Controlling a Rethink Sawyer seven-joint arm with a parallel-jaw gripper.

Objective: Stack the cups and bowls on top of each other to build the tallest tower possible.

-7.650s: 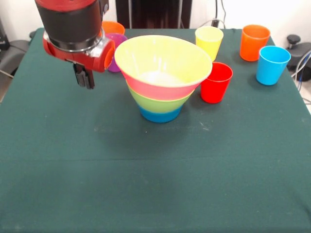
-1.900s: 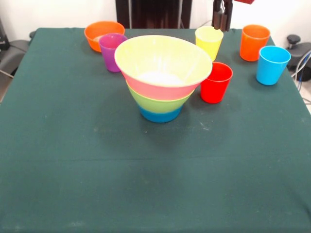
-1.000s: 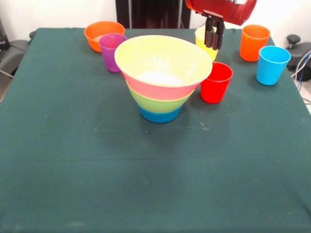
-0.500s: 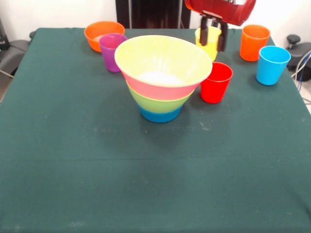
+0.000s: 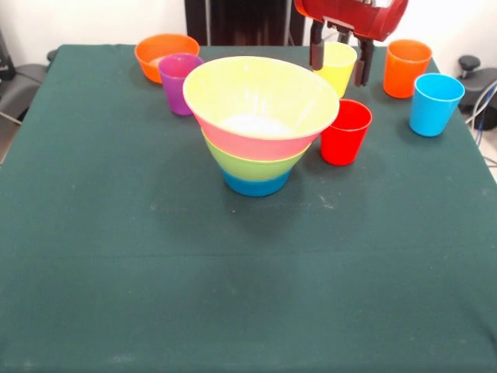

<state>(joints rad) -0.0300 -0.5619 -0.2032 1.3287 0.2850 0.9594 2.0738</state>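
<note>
The tower (image 5: pixel 260 116) stands mid-table: a blue bowl at the base, then green, then pink, with a wide yellowish bowl on top. Behind and to its right is the yellow cup (image 5: pixel 335 68). My gripper (image 5: pixel 339 68) is open over it, one finger on each side of the cup and neither closed on it. The red cup (image 5: pixel 346 130) stands just right of the tower. An orange cup (image 5: pixel 406 67) and a light blue cup (image 5: pixel 436 103) are at the far right. At the back left, a purple cup (image 5: pixel 180 81) stands in front of a small orange bowl (image 5: pixel 165 53).
The dark green table (image 5: pixel 233 295) stretches wide in front of the tower. Cables and chair parts (image 5: pixel 477 78) show past the table's right edge.
The arm crossed from the left side to the back right and came down at the yellow cup. Its fingers, together a second ago, have spread apart around the cup.
</note>
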